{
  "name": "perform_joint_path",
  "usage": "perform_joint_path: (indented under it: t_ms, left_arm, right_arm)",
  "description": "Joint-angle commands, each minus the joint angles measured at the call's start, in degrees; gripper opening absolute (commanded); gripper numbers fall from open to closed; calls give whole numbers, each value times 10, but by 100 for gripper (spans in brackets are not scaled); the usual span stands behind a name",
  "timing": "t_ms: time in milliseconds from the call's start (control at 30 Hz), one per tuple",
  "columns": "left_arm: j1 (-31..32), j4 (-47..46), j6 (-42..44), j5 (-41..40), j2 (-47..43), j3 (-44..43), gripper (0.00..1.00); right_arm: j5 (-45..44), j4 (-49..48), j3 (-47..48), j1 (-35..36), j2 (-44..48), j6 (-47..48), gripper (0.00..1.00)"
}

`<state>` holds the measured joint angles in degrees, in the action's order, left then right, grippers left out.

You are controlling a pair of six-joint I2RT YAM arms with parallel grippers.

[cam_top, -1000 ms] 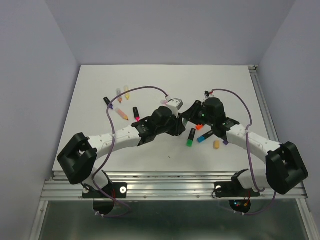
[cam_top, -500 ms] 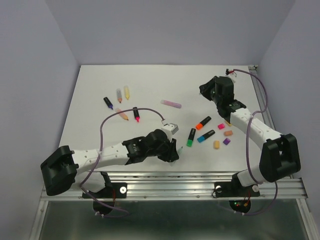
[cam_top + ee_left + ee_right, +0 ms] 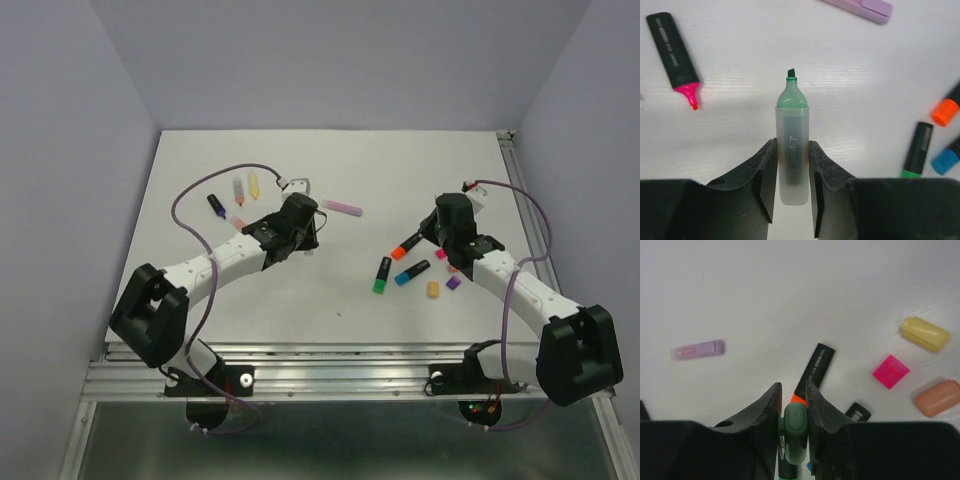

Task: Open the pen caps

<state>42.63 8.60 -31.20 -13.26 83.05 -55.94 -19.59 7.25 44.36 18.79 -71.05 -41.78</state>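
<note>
Could smear ink at the left if the uncapped grey pen (image 3: pixel 792 165), green nib bare and pointing out over the table (image 3: pixel 740 125), slips in the pinch or goes down nib-first. Could send the green cap (image 3: pixel 795 432) rolling among the loose caps (image 3: pixel 925 333) at the right if let go from height, or knock the capped black pens (image 3: pixel 412 272). Clamps the grey pen's barrel between near-closed jaws of the left gripper (image 3: pixel 792 150), seemingly clear of the table. Pinches the green cap tight in the right gripper (image 3: pixel 793 400), above the orange-capped pen (image 3: pixel 812 367).
</note>
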Motion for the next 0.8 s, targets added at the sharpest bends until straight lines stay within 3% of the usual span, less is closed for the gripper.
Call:
perform_joint_path:
  t_ms: [0, 267, 633, 767]
  left_arm:
    - [-53, 43, 35, -34, 53, -51, 0]
    - [-101, 67, 39, -49, 124, -77, 0]
    - [-111, 78, 41, -18, 144, -81, 17]
    - [-111, 80, 40, -13, 136, -77, 33]
  right_arm:
    - [-90, 72, -34, -15, 33, -10, 6]
    - [-120, 99, -78, -25, 24, -1, 11]
    - [-80, 101, -75, -38, -28, -14, 27]
    - [-77, 99, -81, -38, -35, -22, 28]
